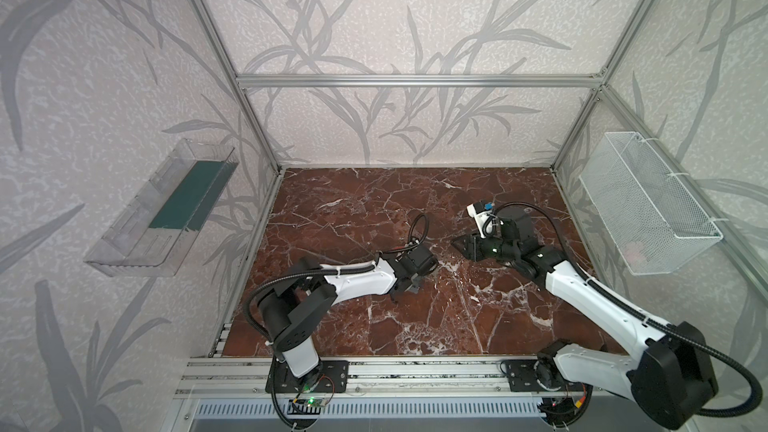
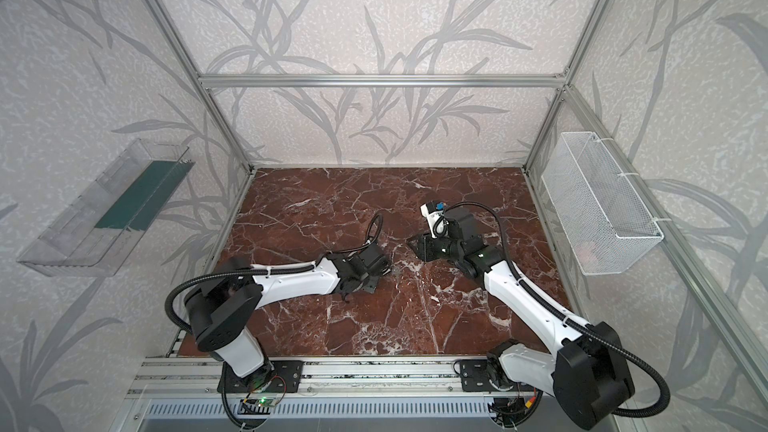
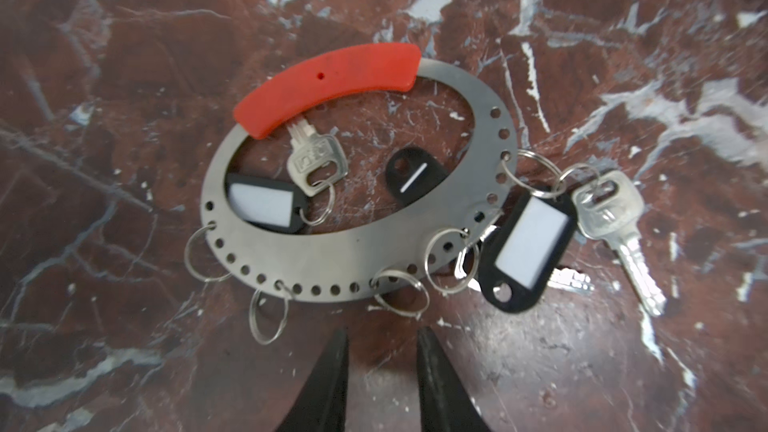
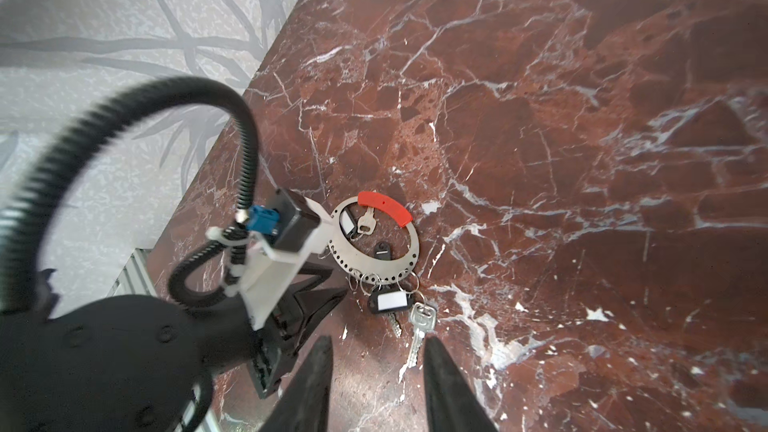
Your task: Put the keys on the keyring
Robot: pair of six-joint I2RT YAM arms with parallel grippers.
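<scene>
The keyring (image 3: 332,251) (image 4: 409,251), a flat grey band with a red arc (image 3: 328,76), lies on the marble. Several small split rings hang from its holes. One key (image 3: 316,160) with a black tag (image 3: 266,205) lies loose inside the ring, beside a lone black tag (image 3: 415,174). Another key (image 3: 615,222) (image 4: 419,326) and its tag (image 3: 528,251) lie outside, seemingly linked to the band by a split ring. A third key (image 3: 569,280) peeks from under that tag. My left gripper (image 3: 382,334) (image 4: 328,288) is open just short of the band. My right gripper (image 4: 378,342) (image 1: 457,243) hovers open near the outer key.
In both top views the left wrist (image 1: 415,263) hides the keyring. A white mesh basket (image 1: 648,209) hangs on the right wall and a clear plastic bin (image 1: 162,209) on the left wall. Aluminium rails (image 1: 374,371) run along the table's front edge.
</scene>
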